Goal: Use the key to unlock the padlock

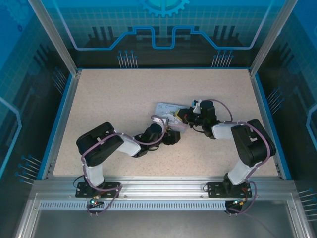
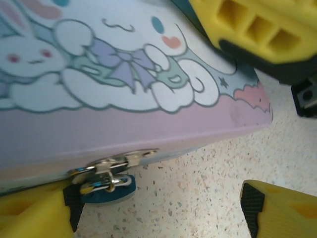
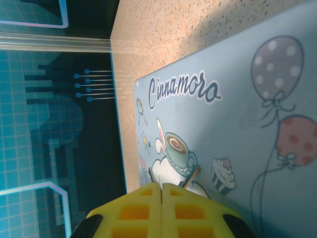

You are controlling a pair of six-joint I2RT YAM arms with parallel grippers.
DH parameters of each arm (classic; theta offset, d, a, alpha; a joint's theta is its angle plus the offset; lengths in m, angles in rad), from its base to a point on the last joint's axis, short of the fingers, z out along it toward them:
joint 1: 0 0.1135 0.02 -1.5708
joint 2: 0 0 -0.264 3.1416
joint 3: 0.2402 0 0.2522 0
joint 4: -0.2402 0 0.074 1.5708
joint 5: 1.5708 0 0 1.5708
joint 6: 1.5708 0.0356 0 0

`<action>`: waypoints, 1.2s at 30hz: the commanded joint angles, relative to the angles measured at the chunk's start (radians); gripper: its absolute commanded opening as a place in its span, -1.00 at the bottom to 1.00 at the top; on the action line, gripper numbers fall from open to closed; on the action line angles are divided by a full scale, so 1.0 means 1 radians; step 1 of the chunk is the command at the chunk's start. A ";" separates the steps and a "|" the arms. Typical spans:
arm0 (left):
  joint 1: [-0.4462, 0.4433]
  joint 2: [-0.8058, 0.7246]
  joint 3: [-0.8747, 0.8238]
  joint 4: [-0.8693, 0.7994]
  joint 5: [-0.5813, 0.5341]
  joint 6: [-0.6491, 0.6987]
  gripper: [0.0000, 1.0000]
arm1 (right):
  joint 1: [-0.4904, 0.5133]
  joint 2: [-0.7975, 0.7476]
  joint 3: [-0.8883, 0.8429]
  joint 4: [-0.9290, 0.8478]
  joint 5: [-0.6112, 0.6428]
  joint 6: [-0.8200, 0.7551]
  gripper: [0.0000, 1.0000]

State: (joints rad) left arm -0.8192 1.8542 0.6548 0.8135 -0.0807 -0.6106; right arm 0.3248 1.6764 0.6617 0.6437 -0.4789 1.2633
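Here the left hand (image 2: 158, 215) gapes low around the padlock (image 2: 108, 188), right hand (image 3: 162, 191) pinching the key (image 3: 191, 176)

"Cinnamoro", perhaps cut off, on tin (image 3: 237, 129)

Speckled beige table (image 1: 114, 99) with blue edging, one pale blue cartoon-printed tin box (image 1: 166, 108) lying flat near its middle.

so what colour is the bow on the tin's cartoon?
Lavender-purple bow, darker outline; left wrist view shows it best.
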 commanded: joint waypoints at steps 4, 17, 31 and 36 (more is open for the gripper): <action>0.018 0.021 -0.003 0.084 0.047 -0.085 0.58 | -0.013 0.003 0.021 -0.009 -0.003 -0.010 -1.00; 0.003 0.030 -0.032 0.140 0.043 -0.106 0.30 | -0.016 0.005 0.025 -0.007 -0.005 -0.007 -1.00; -0.011 0.065 -0.039 0.242 -0.006 -0.212 0.20 | -0.016 0.008 0.016 -0.001 -0.004 -0.007 -1.00; -0.025 0.074 -0.012 0.177 -0.019 -0.197 0.18 | -0.017 0.010 0.016 0.002 -0.004 -0.004 -1.00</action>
State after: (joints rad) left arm -0.8314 1.9064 0.6319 0.9886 -0.0765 -0.8009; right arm 0.3195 1.6764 0.6628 0.6441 -0.4793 1.2636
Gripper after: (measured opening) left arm 0.591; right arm 0.043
